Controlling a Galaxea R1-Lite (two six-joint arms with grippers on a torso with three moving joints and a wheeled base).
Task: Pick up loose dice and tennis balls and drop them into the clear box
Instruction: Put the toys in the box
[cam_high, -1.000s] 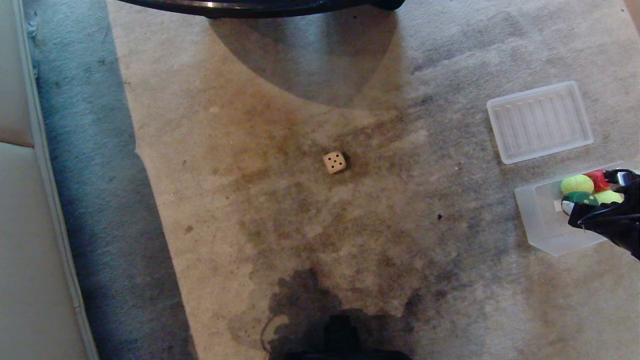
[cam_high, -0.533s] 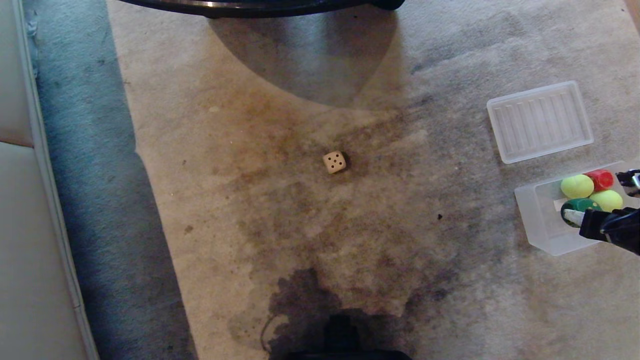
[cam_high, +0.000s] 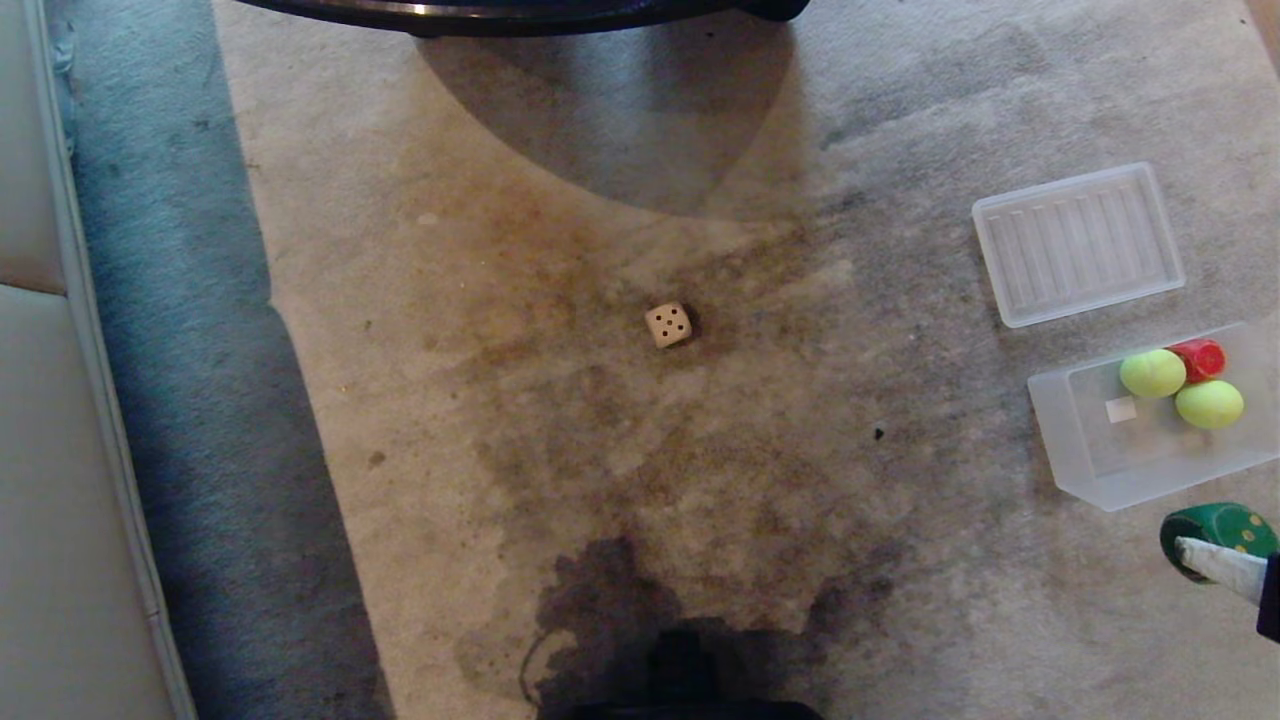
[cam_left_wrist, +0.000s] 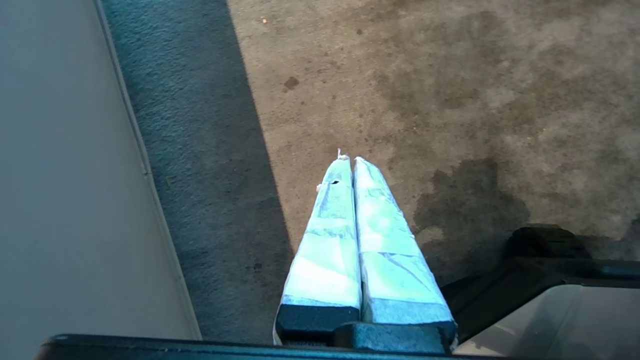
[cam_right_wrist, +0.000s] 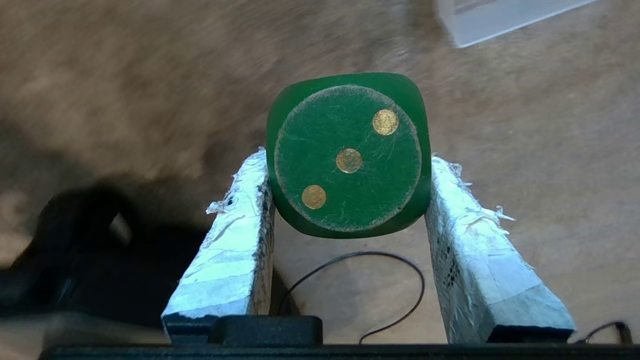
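Observation:
My right gripper (cam_right_wrist: 347, 162) is shut on the dark green die (cam_right_wrist: 348, 155), which shows three yellow pips. In the head view the green die (cam_high: 1222, 528) hangs at the right edge, just nearer than the clear box (cam_high: 1062, 425), with one taped finger (cam_high: 1218, 566) over it. Inside the box lie two tennis balls (cam_high: 1152, 372) (cam_high: 1209, 404) and a red die (cam_high: 1200, 357). A beige die (cam_high: 669, 325) with dark pips sits alone mid-carpet. My left gripper (cam_left_wrist: 348, 160) is shut and empty, parked over the carpet on the left.
The flat ribbed clear lid (cam_high: 1080, 243) lies beyond the box. A dark round table edge (cam_high: 500, 12) crosses the far side. A pale sofa (cam_high: 40, 450) and a blue-grey carpet strip (cam_high: 170, 350) run down the left. My base (cam_high: 680, 680) shows at the bottom.
My right gripper, with the green die held in it, has drawn back from above the clear box to the near right edge. The box's contents and the beige die have not moved.

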